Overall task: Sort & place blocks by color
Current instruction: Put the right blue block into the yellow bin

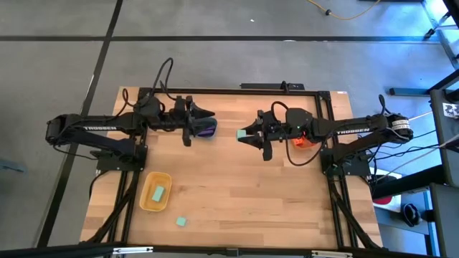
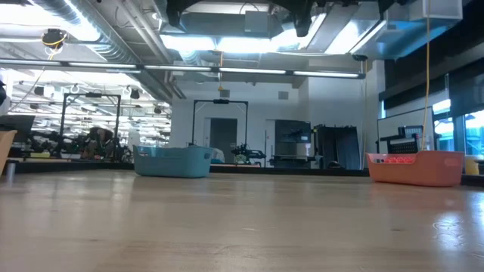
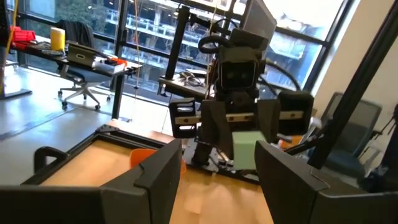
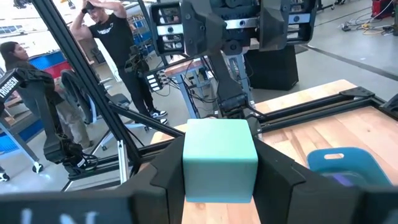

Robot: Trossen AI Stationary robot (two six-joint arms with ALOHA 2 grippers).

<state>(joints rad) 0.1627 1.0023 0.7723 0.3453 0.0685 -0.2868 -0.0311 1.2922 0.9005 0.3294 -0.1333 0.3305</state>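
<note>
The right hand (image 1: 247, 136) holds a mint-green block (image 1: 242, 134) tight between its two fingers, lifted above the middle of the counter (image 1: 237, 193). I judge it is carried this way so that it can go to the yellow tub (image 1: 155, 191), where one green block (image 1: 158, 192) already lies. Another green block (image 1: 181, 222) waits on the bare wood near that tub.

The right arm reaches level toward the counter's centre, above its orange tub (image 1: 301, 140). The left hand (image 1: 208, 122) hovers over the blue tub (image 1: 206, 129), where something purple shows. Its fingers stand apart and hold nothing; it points toward the right arm.
</note>
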